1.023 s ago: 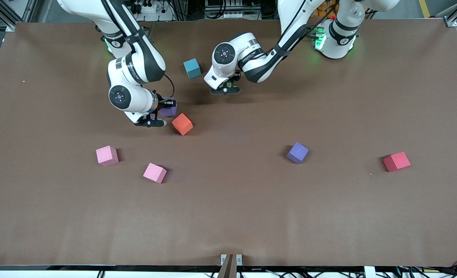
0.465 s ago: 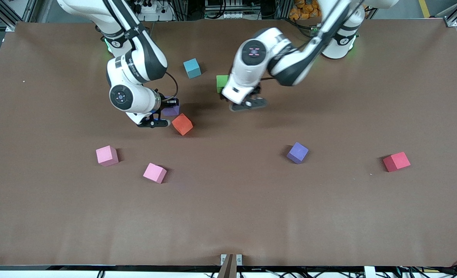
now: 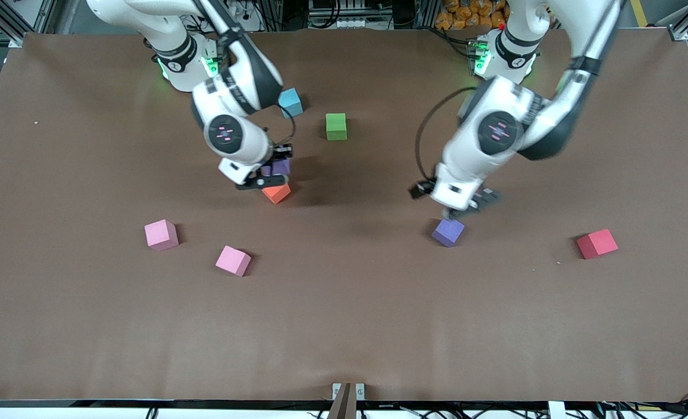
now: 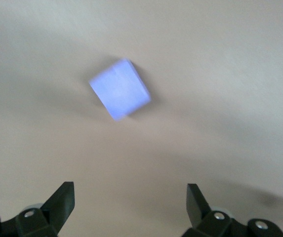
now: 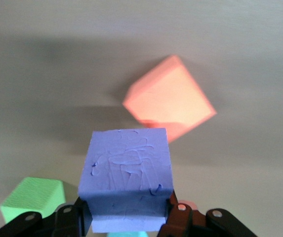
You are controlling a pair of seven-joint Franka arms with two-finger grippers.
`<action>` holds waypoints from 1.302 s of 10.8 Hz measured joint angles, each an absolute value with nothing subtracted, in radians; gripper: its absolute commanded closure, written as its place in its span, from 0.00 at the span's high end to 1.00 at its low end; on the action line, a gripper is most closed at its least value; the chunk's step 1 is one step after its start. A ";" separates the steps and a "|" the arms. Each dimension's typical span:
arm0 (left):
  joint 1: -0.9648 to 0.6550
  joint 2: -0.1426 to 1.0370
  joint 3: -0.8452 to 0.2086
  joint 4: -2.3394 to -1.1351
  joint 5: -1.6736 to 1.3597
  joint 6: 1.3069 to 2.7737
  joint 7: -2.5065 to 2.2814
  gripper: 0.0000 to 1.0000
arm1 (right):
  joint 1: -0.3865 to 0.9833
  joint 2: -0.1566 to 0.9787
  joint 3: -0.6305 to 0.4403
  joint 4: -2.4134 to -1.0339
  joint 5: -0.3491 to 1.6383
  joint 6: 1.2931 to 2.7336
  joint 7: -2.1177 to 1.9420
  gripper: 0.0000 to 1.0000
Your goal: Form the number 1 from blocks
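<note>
R gripper (image 3: 269, 174) clamps a purple block (image 5: 126, 183) in the air, just over the orange block (image 3: 276, 192). L gripper (image 4: 130, 200), jaws wide apart & empty, hovers over the second purple block (image 3: 448, 230). Green block (image 3: 336, 126) & light blue block (image 3: 289, 102) sit nearer the table (image 3: 344, 326) edge by the robot bases. Two pink blocks (image 3: 161, 234) (image 3: 233, 260) lie toward the R arm's end, red block (image 3: 596, 243) toward the L arm's end.

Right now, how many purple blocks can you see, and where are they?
2. One small matte purple cube is clamped in the right claw, above the orange cube. The other purple cube sits on the table under the open left claw. None seem hidden.
</note>
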State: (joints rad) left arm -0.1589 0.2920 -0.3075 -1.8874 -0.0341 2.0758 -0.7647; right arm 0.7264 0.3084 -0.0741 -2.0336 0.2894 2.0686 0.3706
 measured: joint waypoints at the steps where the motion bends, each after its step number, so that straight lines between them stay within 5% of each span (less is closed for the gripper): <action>1: -0.153 0.298 -0.261 -1.885 -0.033 2.076 -0.610 1.00 | 0.766 0.351 -0.074 -1.989 0.289 2.073 0.413 0.54; 6: -0.149 0.364 -0.196 -1.847 0.004 2.133 0.000 1.00 | 0.878 0.468 -0.073 -1.920 0.397 2.147 0.503 0.54; 14: -0.235 0.518 -0.208 -1.845 0.111 2.316 0.039 1.00 | 0.960 0.512 -0.072 -1.916 0.467 2.185 0.511 0.55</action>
State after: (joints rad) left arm -0.2354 0.5184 -0.2077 -1.8448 0.1111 2.3163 0.0393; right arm 0.9599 0.5123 -0.0718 -1.9159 0.4674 2.1849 0.5111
